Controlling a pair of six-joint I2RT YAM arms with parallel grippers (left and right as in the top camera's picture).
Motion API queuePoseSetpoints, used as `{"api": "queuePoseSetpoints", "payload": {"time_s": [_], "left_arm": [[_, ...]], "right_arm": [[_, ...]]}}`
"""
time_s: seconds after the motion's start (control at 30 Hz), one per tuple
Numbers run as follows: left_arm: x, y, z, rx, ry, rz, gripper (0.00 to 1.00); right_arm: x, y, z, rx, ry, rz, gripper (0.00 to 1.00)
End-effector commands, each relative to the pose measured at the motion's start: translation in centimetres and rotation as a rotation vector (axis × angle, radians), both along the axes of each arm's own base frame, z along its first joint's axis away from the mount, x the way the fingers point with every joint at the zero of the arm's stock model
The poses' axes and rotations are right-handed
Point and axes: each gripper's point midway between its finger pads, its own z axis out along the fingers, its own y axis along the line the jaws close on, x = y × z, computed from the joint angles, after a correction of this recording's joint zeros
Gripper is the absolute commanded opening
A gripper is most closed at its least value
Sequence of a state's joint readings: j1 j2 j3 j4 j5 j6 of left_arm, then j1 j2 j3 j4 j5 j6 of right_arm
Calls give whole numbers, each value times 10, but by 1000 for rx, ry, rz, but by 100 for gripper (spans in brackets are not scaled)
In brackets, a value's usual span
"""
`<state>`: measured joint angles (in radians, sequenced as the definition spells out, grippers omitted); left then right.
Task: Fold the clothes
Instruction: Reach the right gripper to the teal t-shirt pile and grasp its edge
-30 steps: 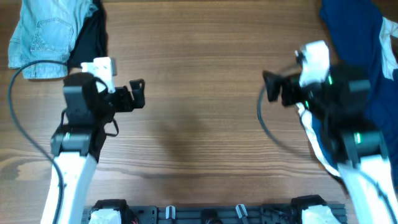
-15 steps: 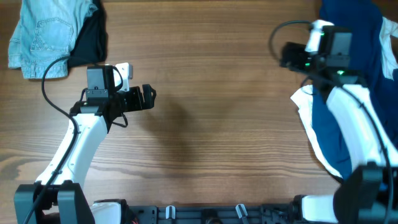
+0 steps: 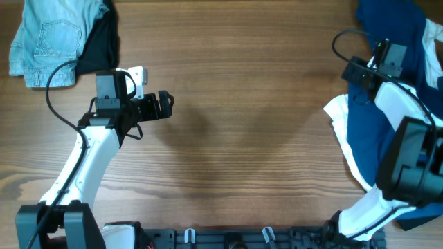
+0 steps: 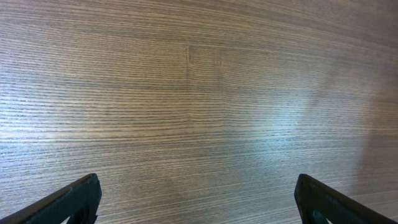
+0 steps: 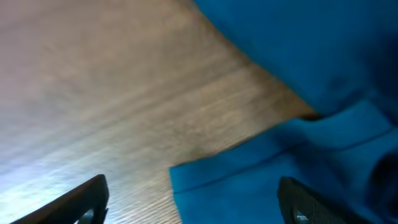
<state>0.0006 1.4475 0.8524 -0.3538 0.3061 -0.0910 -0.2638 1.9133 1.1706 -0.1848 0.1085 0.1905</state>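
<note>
A dark blue T-shirt (image 3: 391, 21) lies crumpled along the table's right edge, on top of a white shirt (image 3: 339, 114). At the back left lie a pale denim piece (image 3: 45, 34) and a black garment (image 3: 100, 41). My right gripper (image 3: 351, 69) hovers open at the blue shirt's left border. In the right wrist view a hemmed corner of the T-shirt (image 5: 261, 174) lies between and below its spread fingertips (image 5: 90, 199), apart from them. My left gripper (image 3: 165, 105) stands open over bare wood left of centre. Its wrist view shows only table between the fingers (image 4: 74, 202).
The wooden table (image 3: 235, 138) stretches between the two arms. A black cable (image 3: 28, 124) loops from the left arm across the denim's edge. The arms' bases and a black rail (image 3: 235, 238) line the front edge.
The right arm has swung down and to the right, from the table's middle right to the blue T-shirt's edge. The left arm shifted slightly right early on, then stayed still.
</note>
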Motion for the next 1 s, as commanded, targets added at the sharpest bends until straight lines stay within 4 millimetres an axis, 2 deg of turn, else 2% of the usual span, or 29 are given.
{"api": "queuePoseSetpoints", "payload": {"time_s": [0.0,0.13,0.23,0.3,0.33,0.37,0.4,0.43,0.47,0.53,0.67,0.73,0.8,0.9,0.97], "left_arm": [[5,-5,7,-17,-18,-14,100],[5,-5,7,-18,-17,-14,100],[5,-5,7,-17,-17,-14,100],[5,-5,7,-18,-17,-14,100],[5,-5,6,-17,-17,-14,100],[5,-5,7,-17,-17,-14,100],[5,-5,7,-17,-17,-14,100],[5,-5,7,-17,-17,-14,100],[5,-5,7,-17,-17,-14,100],[4,-5,6,-20,-13,-11,100],[3,-5,5,-28,-4,0,99],[4,-5,6,-27,-8,0,99],[6,-5,8,-27,-20,1,99],[11,-5,13,-43,-38,22,99],[15,-5,22,-65,-51,49,99]], "right_arm": [[0,-9,-23,-34,57,-24,82],[-6,-7,-41,-24,94,-23,80],[-9,-7,-46,-20,113,-23,72],[-11,-6,-47,-18,120,-23,63],[-12,-6,-47,-17,123,-23,55],[-12,-6,-48,-16,126,-23,45],[-13,-5,-48,-15,131,-23,28],[-14,-5,-49,-13,136,-22,20],[-15,-5,-50,-12,140,-22,17],[-17,-4,-50,-10,148,-22,4],[-16,-2,-45,3,140,-13,4],[-10,4,-31,29,105,12,4],[0,14,-4,68,53,65,4],[10,34,56,134,-39,150,4],[12,58,99,217,-101,239,4]]}}
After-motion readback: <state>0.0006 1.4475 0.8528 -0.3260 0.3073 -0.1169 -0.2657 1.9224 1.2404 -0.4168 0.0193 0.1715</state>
